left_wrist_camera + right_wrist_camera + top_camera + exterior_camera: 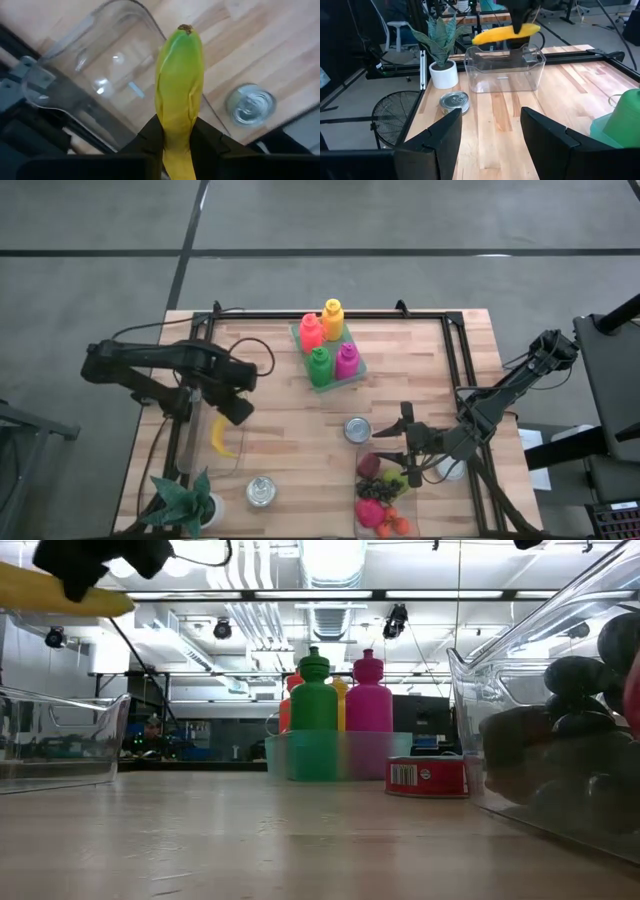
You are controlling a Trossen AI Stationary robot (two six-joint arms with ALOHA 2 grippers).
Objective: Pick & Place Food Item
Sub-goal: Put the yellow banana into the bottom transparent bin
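Yellow banana [178, 95] clamped in left gripper [177, 135] above clear bin [107, 75].

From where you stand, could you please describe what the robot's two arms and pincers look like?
Both arms are dark, jointed links with black cables looping alongside. The left pincer and the right pincer each end in two flat, blocky black fingers with angular edges. No markings are legible.

The banana [221, 438] was yellow with a greenish tip. It hung lifted above the clear bin [203, 442], clamped in the left pincer [237, 410].
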